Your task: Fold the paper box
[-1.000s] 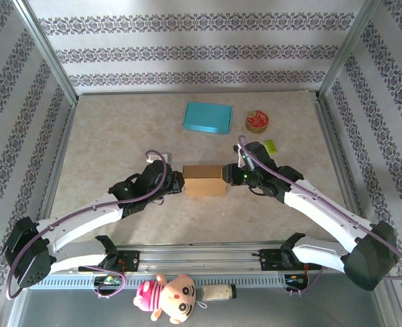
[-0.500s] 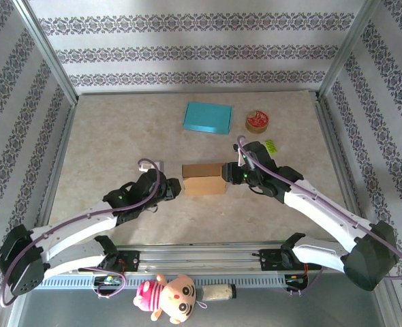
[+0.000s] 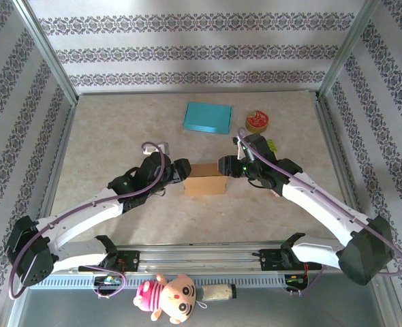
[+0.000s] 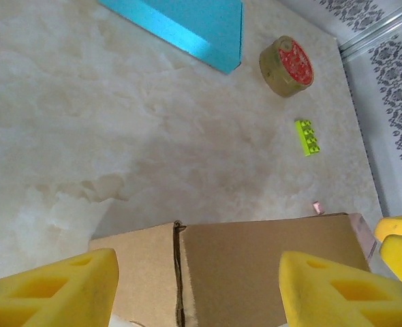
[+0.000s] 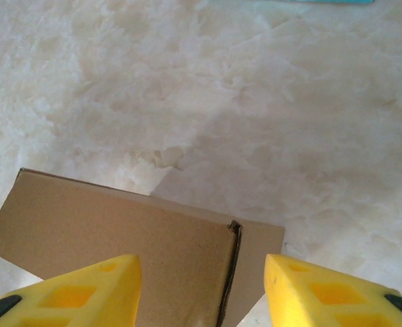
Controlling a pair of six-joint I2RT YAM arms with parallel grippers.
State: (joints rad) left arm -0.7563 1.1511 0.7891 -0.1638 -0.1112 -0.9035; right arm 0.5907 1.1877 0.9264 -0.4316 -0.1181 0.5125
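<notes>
Left gripper [image 3: 180,170] at left end of paper box [image 3: 204,181], fingers spread, nothing pinched. Right gripper [image 3: 224,165] mirrors it at right end, also spread. Paper box sits on tabletop [image 3: 119,129] between both, flap seam showing on top. Flanking pose probably for working both ends together. Tape roll [image 3: 257,121] well apart behind.

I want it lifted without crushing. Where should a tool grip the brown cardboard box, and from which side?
Probably mid-length across the cardboard box, pinching its two long sides from above: it lies flat, those sides are parallel and nothing crowds them.
</notes>
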